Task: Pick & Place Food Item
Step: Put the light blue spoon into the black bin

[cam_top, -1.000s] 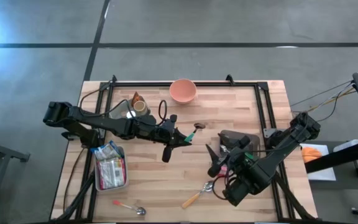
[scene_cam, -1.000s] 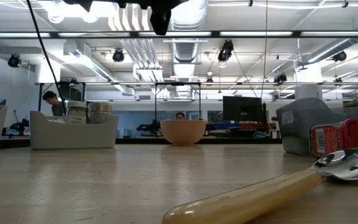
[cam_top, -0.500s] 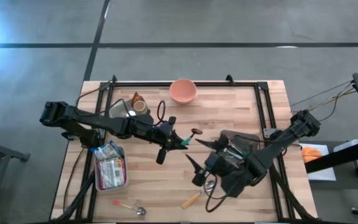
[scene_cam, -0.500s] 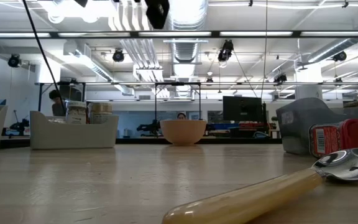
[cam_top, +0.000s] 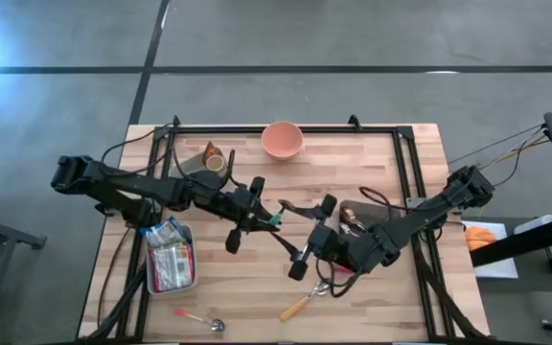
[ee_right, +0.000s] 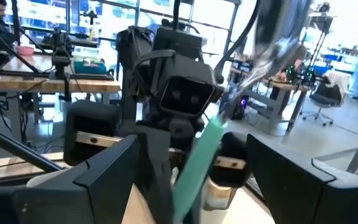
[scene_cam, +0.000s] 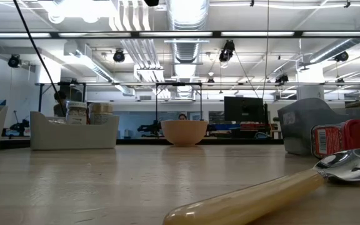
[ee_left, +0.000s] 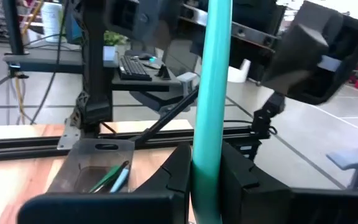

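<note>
Midair, left gripper (cam_top: 274, 219) clenched a teal-handled metal spoon (ee_left: 211, 99), long axis pointing into the released right gripper (cam_top: 307, 228) facing it.

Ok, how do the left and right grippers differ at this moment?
The left gripper has its fingers shut on the teal handle; the right gripper has its fingers wide open and holds nothing. The left gripper carries the utensil; the right gripper only faces it, with the handle showing between its open fingers. Both hover over the middle of the table.
</note>
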`<control>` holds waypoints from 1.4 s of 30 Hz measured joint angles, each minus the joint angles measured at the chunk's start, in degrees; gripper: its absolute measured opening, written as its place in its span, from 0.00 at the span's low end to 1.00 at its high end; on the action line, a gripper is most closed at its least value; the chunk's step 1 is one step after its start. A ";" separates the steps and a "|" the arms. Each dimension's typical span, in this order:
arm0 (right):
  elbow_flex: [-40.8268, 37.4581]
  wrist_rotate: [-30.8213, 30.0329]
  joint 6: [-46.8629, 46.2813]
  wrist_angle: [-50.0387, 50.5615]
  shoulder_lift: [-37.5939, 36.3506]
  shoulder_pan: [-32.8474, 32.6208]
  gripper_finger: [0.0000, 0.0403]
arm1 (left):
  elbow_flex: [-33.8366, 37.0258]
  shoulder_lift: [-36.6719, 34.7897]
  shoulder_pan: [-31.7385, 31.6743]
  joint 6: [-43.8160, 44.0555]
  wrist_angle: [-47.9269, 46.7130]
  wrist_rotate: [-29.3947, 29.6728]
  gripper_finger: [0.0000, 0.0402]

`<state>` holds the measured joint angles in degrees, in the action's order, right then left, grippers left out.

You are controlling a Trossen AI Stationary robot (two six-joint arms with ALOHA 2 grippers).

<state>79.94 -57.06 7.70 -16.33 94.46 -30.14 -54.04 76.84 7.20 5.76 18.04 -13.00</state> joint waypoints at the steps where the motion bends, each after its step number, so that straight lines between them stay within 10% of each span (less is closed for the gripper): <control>1: -0.04 0.18 0.47 -0.13 -0.12 0.32 0.74 | 0.00 -0.18 0.03 0.00 -0.06 -0.72 0.09; 10: -0.26 6.65 1.95 -0.39 -0.64 3.30 0.70 | 0.00 -0.78 0.22 -1.33 0.13 -1.35 0.09; 24: -0.26 7.05 4.09 1.15 -0.98 3.14 0.08 | -0.02 -0.92 0.15 -2.16 1.84 0.10 0.09; 42: 0.21 10.43 -0.14 10.82 -3.24 3.46 0.07 | -0.04 -0.89 0.22 3.02 1.15 4.03 0.21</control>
<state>80.15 -46.63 7.57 -5.51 91.22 -26.68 -54.08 75.96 7.42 8.78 19.19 -8.97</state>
